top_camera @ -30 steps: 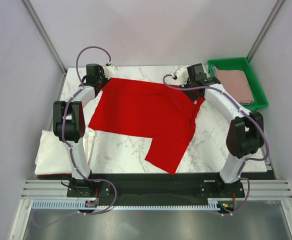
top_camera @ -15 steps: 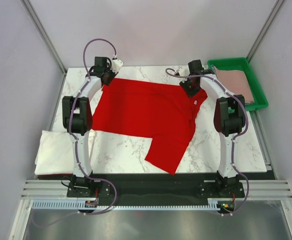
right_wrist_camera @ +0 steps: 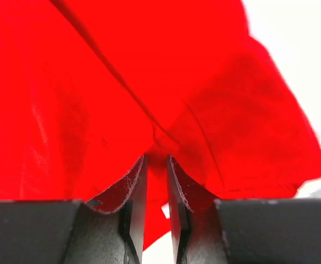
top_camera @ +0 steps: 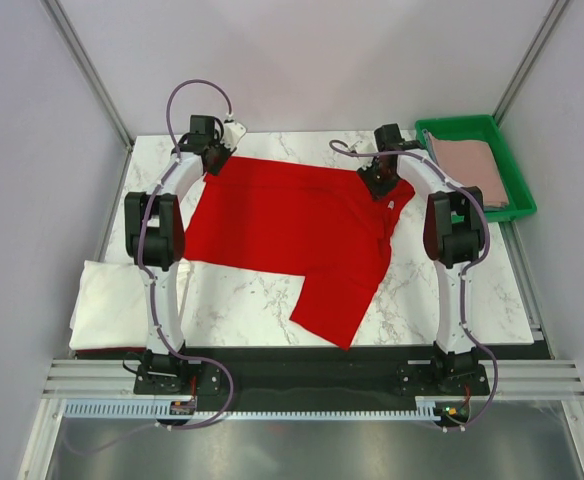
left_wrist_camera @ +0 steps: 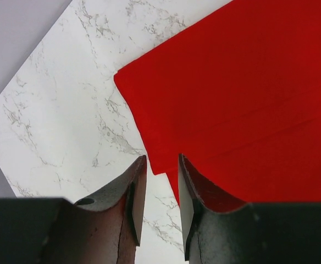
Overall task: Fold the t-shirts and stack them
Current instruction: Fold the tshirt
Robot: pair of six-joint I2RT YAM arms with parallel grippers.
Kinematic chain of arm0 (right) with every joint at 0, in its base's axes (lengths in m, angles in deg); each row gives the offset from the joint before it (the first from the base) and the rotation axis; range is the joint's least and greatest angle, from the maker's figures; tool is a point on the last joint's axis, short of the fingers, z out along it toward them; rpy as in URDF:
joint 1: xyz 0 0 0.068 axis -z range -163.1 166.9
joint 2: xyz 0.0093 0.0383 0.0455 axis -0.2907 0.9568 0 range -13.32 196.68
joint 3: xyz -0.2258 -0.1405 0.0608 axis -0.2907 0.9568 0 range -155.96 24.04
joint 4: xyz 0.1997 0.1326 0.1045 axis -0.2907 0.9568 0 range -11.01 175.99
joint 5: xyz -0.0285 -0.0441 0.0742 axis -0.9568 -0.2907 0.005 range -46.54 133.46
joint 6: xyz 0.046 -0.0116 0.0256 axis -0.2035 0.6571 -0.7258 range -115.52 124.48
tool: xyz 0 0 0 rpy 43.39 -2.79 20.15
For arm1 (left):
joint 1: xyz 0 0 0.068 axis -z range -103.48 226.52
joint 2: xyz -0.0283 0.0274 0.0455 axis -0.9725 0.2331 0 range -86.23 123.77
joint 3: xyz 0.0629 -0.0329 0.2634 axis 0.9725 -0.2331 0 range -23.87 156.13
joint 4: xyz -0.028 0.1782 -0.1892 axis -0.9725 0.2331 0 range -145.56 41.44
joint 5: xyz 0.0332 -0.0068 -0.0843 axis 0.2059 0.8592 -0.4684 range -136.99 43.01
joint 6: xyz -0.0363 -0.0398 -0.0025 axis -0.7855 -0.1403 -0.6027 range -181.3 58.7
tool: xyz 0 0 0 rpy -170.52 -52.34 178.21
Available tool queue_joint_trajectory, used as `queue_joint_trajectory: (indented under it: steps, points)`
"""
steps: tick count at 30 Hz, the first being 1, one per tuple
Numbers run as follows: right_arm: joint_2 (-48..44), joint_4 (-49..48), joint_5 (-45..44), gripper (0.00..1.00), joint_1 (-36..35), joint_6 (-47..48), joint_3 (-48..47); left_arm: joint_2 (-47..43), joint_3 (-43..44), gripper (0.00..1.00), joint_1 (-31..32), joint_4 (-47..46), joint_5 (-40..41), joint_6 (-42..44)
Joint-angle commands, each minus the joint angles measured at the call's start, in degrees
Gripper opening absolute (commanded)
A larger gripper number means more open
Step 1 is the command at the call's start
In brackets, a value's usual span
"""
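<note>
Your right pincer (right_wrist_camera: 156, 158) stands almost closed. The red t-shirt (top_camera: 292, 225) puckers below its tips, but I judge it is still part open over the cloth near the collar, not yet gripping it. Your left pincer (left_wrist_camera: 161, 160) is narrow too, with nothing in the gap, hovering above the shirt's far-left corner. The cloth there lies flat and is not yet gripped.

That is your main risk: lift or pull now and the left corner may slip free while the right one holds, dragging the shirt askew. The right bite may also catch only one layer, so the body sags open when raised.

Farther out, a loose part of the shirt reaches to the near edge of the surface (top_camera: 242, 300) — a hard pull could tuck it under. Keep your sweep off the white t-shirt (top_camera: 112, 300) at the left edge and the dusty-pink t-shirt (top_camera: 477, 170) in the green tray (top_camera: 460, 124) — either could snag.
</note>
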Motion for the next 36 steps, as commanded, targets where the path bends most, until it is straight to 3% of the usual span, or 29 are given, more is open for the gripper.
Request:
queue_joint_trajectory:
  steps: [1,15,23,29,36]
  points:
    - [1.4,0.5,1.8,0.27,0.4,-0.9,-2.9,-0.8,-0.3,0.36,-0.1,0.1,-0.9,-1.4]
    - [3.1,0.6,2.6,0.28,1.6,-1.6,-4.0,-1.7,-1.2,0.34,0.7,0.1,-0.1,-0.7]
    - [2.2,0.7,4.1,0.04,1.6,-1.3,-3.6,-2.2,-2.2,0.32,1.0,0.1,0.1,-0.5]
    - [-1.4,0.7,3.6,0.02,1.0,-0.6,-2.9,-2.1,-2.4,0.29,0.9,0.1,-0.2,-0.5]
    - [-10.1,0.6,3.6,0.01,-4.5,0.0,4.2,-1.8,-2.4,0.27,0.9,-1.1,-0.5,-0.7]
